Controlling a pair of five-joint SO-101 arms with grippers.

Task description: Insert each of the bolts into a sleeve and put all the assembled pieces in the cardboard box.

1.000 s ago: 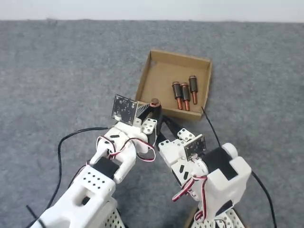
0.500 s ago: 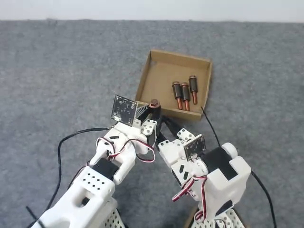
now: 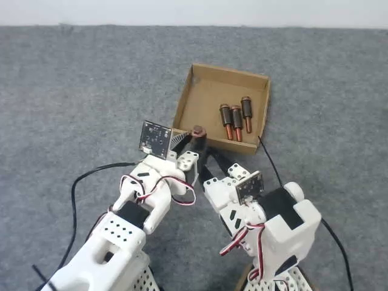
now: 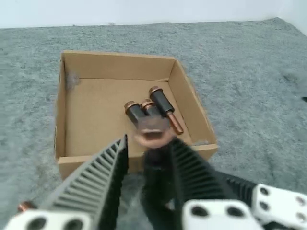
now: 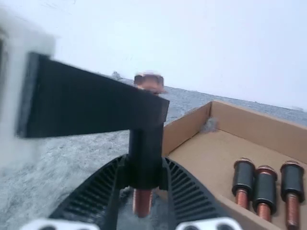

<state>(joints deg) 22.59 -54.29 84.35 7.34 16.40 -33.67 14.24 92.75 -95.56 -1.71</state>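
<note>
Releasing now risks dropping the sleeve [image 5: 144, 143] outside the box [image 3: 206, 79], I judge, because it hangs just at the near wall, not clearly inside. The right end effector [image 5: 144, 167] grips the upright sleeve with the bolt [image 5: 149, 81] seated in it. The left end effector [image 4: 148, 143] stands partly open around it. Three pieces [image 3: 236, 121] lie inside.

No text, label, brand, number or sign can be read here. The cardboard box [image 3: 203, 106], the circuit board [image 3: 153, 139] on an arm and the grey table [image 3: 73, 91] carry no legible print.
</note>
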